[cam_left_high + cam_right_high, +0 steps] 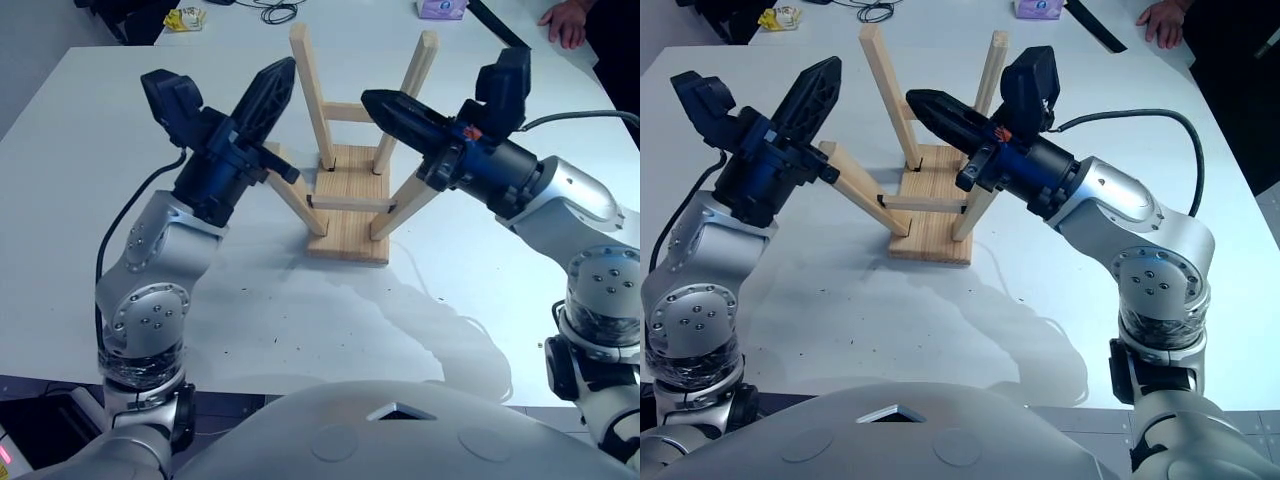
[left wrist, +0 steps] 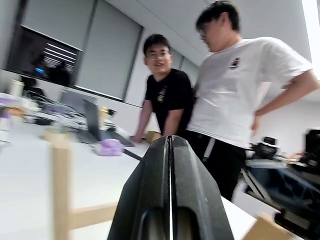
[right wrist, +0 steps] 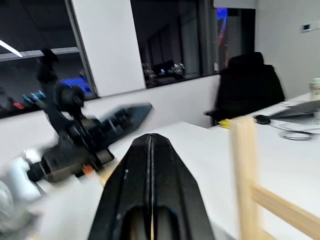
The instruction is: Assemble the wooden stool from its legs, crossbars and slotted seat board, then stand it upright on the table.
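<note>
We note a yellow packet [image 1: 186,17] at the far left, with a loop of black cable [image 1: 280,12] to its right. A purple pack [image 1: 441,9] lies at the far right, with a black strap [image 1: 497,25] just beside it. A black office chair [image 3: 250,85] stands in the room behind.

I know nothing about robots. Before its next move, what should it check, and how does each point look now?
1. Four legs set in seat board: ok.
2. Crossbars joined to legs: ok, two show.
3. Joints tight: cannot tell.
4. Stool upright: not ok, it rests upside down on the board.
5. Left claw and right claw open for grasping: not ok, both shut, holding nothing.
</note>
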Robot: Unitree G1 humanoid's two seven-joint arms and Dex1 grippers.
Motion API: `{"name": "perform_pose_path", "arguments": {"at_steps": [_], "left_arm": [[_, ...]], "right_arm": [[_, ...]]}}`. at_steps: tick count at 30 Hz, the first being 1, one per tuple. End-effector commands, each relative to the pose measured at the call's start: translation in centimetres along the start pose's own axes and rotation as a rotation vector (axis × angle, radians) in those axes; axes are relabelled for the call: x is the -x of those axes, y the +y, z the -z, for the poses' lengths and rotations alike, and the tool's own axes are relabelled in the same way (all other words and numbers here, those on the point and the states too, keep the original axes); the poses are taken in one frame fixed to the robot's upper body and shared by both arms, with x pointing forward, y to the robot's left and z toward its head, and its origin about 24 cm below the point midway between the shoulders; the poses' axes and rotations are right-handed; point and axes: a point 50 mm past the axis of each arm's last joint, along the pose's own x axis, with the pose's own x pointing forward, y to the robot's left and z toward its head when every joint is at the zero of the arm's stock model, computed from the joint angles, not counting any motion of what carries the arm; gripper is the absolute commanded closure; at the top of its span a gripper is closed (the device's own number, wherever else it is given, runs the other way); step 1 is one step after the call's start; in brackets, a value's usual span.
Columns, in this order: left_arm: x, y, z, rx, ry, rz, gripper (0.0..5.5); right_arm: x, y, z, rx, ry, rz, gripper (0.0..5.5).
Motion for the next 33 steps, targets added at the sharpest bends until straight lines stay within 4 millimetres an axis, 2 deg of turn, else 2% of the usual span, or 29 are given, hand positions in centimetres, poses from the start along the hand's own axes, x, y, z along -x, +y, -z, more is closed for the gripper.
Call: {"name": "perform_pose_path", "arguments": {"at_steps": [1, 5, 7, 8, 10, 12, 13, 15, 16, 18, 21, 24, 26, 28, 31, 33], "left_arm": [[-0.9, -1.3, -5.6, -0.02, -0.284, 0.066, 5.48], [-0.3, -0.3, -10.7, -0.04, -0.515, 0.012, 5.48], [0.7, 1.9, -11.7, -0.071, -0.523, -0.111, 5.48], [1.3, 3.6, -11.3, -0.082, -0.489, -0.198, 5.48], [3.1, 8.3, -8.0, -0.162, -0.279, -0.468, 5.48], [5.5, 11.2, -3.3, -0.189, -0.054, -0.632, 5.48], [6.5, 11.6, -0.9, -0.202, 0.054, -0.662, 5.48], [8.4, 11.0, 3.2, -0.15, 0.221, -0.669, 5.48], [9.0, 10.2, 4.5, -0.119, 0.264, -0.642, 5.48], [9.6, 8.9, 5.8, -0.065, 0.29, -0.609, 5.48], [11.1, 7.6, 6.8, -0.047, 0.375, -0.539, 5.48], [13.6, 7.6, 7.5, -0.105, 0.565, -0.484, 5.48], [14.4, 6.3, 7.3, -0.102, 0.653, -0.353, 5.48], [14.7, 4.7, 7.1, -0.078, 0.7, -0.219, 5.48], [13.7, 2.5, 6.7, -0.033, 0.724, -0.009, 5.48], [12.3, 2.4, 6.6, -0.034, 0.69, 0.078, 5.48]], "right_arm": [[0.9, -0.3, -4.5, -0.046, -0.248, -0.037, 5.5], [2.2, -2.1, -7.0, -0.001, -0.334, 0.044, 5.5], [3.0, -4.1, -6.9, 0.095, -0.26, 0.16, 5.5], [3.5, -5.3, -6.3, 0.128, -0.205, 0.222, 5.5], [4.8, -8.9, -2.7, 0.25, 0.058, 0.413, 5.5], [6.7, -11.3, 1.6, 0.35, 0.327, 0.514, 5.5], [7.5, -11.7, 3.5, 0.379, 0.426, 0.518, 5.5], [8.1, -11.6, 5.9, 0.387, 0.512, 0.471, 5.5], [7.9, -11.3, 6.5, 0.392, 0.524, 0.435, 5.5], [7.3, -10.6, 7.2, 0.402, 0.52, 0.353, 5.5], [7.1, -10.3, 7.6, 0.432, 0.538, 0.247, 5.5], [8.0, -11.5, 8.2, 0.491, 0.619, 0.238, 5.5], [8.2, -12.1, 8.6, 0.521, 0.643, 0.227, 5.5], [7.8, -12.5, 8.8, 0.537, 0.635, 0.209, 5.5], [6.9, -12.4, 9.7, 0.521, 0.617, 0.135, 5.5], [6.6, -12.2, 10.6, 0.51, 0.631, 0.065, 5.5]]}}
